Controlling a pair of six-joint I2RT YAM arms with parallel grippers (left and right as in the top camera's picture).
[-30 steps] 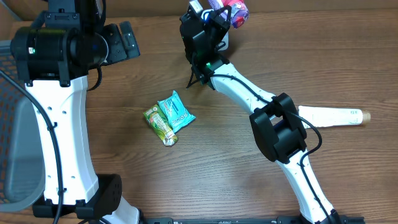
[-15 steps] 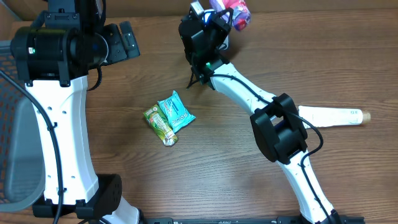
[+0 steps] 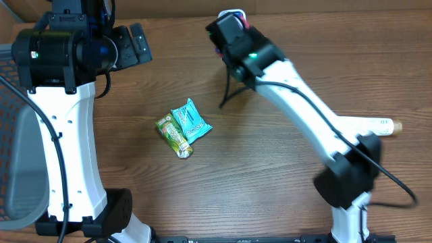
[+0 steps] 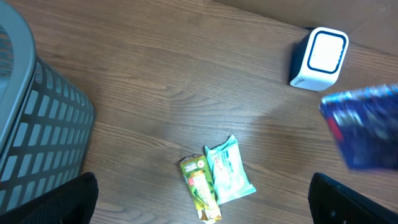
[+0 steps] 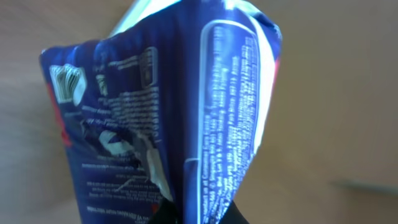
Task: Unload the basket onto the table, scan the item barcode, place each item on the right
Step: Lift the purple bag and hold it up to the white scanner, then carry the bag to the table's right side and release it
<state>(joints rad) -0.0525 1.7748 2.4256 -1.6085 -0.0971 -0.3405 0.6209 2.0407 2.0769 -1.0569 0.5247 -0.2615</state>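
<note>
Packet pair (image 3: 182, 128), one blue bag (image 5: 155, 112)

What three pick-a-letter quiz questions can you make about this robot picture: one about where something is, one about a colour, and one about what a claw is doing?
1. Where is the teal packet?
A) touching the green packet
B) inside a cup
C) on a plate

2. What colour is the bag in the right claw?
A) yellow
B) orange
C) dark blue

3. How is the left claw?
A) shut on a spoon
B) wide open, gripping nothing
C) shut on a sock

Answers:
1 A, the two packets lie edge to edge.
2 C, blue wrapper fills the right wrist view.
3 B, its fingers sit at opposite corners of the left wrist view, gripping nothing.
</note>
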